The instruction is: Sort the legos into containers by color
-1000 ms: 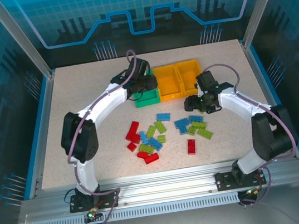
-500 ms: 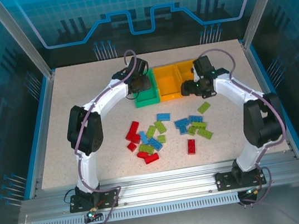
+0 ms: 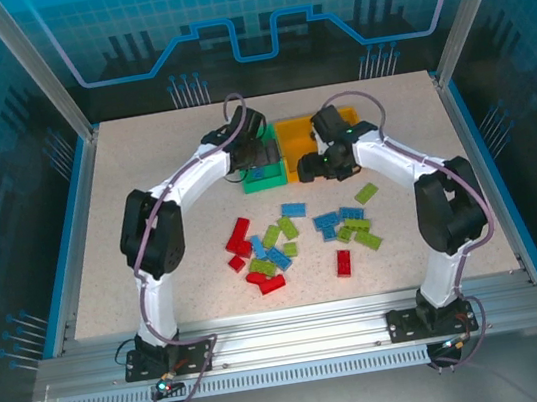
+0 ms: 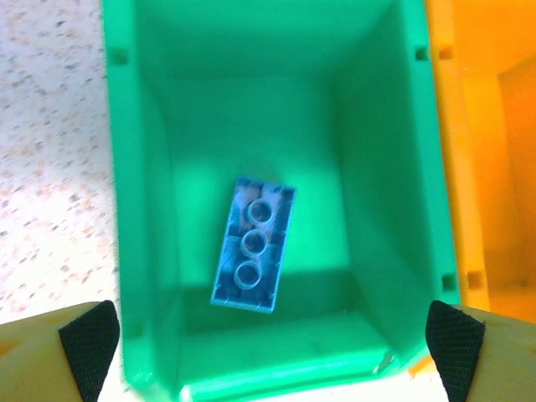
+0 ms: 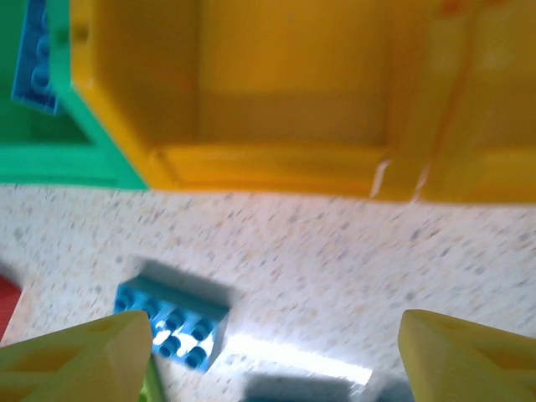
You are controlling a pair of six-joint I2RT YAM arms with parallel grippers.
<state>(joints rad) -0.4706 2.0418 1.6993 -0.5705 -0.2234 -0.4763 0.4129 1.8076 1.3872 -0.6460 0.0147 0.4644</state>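
Note:
My left gripper (image 3: 254, 155) hangs open over the green bin (image 3: 267, 180). In the left wrist view its fingertips (image 4: 86, 339) straddle the green bin (image 4: 142, 209), where one blue lego (image 4: 253, 244) lies studs-down on the floor. My right gripper (image 3: 307, 168) is open and empty, low over the table in front of the middle orange bin (image 3: 291, 137). In the right wrist view a blue lego (image 5: 173, 322) lies on the table by its left finger (image 5: 75, 360), with the orange bin (image 5: 285, 159) just beyond. Red, blue and lime legos (image 3: 273, 246) lie scattered mid-table.
A second orange bin (image 5: 494, 100) adjoins the first on the right. A lone lime lego (image 3: 366, 192) and a red one (image 3: 343, 263) lie apart from the clusters. Blue walls and metal posts fence the table (image 3: 147, 199).
The right gripper swung left from the right orange bin to the front of the middle one. A lime lego now lies on the table at right. A blue lego now lies in the green bin.

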